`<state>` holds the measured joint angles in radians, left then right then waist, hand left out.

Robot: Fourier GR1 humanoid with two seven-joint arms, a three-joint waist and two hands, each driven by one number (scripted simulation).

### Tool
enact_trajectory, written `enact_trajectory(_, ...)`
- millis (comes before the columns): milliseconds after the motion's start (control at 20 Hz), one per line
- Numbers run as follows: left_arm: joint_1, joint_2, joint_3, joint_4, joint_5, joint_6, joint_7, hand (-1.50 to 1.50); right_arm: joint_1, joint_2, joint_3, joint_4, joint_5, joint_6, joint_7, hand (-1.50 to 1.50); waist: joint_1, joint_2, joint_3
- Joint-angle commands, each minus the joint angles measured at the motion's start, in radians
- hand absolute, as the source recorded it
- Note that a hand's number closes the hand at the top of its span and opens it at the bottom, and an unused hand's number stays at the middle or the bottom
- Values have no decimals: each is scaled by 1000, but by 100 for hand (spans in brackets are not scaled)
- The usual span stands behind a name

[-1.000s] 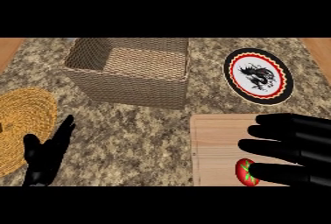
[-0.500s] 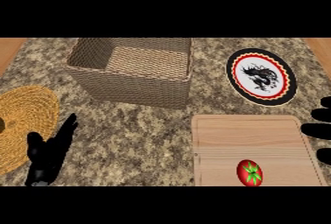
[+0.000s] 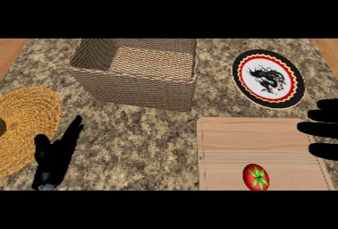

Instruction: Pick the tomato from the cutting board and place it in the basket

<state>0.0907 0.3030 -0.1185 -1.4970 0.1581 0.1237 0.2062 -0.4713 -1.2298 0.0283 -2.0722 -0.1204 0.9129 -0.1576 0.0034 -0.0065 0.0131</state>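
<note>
red tomato with green star top logged on wooden board, near the lower edge, right of centre. sits alone on the wood, touched by neither hand, well apart from basket.

checked basket: woven, square, open-topped, standing upper centre on speckled stone counter. lies up and to the left of board, with bare counter between.

checked right hand: enters from right edge, only black fingers in view. fingers spread apart and fairly straight, pointing left, over the board's right edge. open, holding nothing. above and to the right of tomato, with a clear gap of wood between.

checked left hand: lower left over counter, fingers straight and close together, pointing up and slightly right. open, holding nothing, at rest. just beside round straw mat, at its right rim; cannot tell whether touching.

also logged: round plate with black rim and dark figure on white centre, upper right, lying flat to the right of basket, above board and apart from both.
</note>
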Motion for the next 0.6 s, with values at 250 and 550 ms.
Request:
enact_trajectory(250,50,-32,-12,106,-5,-8,35,0,125,129,72,-78,129,-23,-58,-150,-7,9,-12)
enact_trajectory(550,26,-8,23,91,15,-41,53,0,194,216,159,-112,306,-80,-52,-150,-6,8,-12)
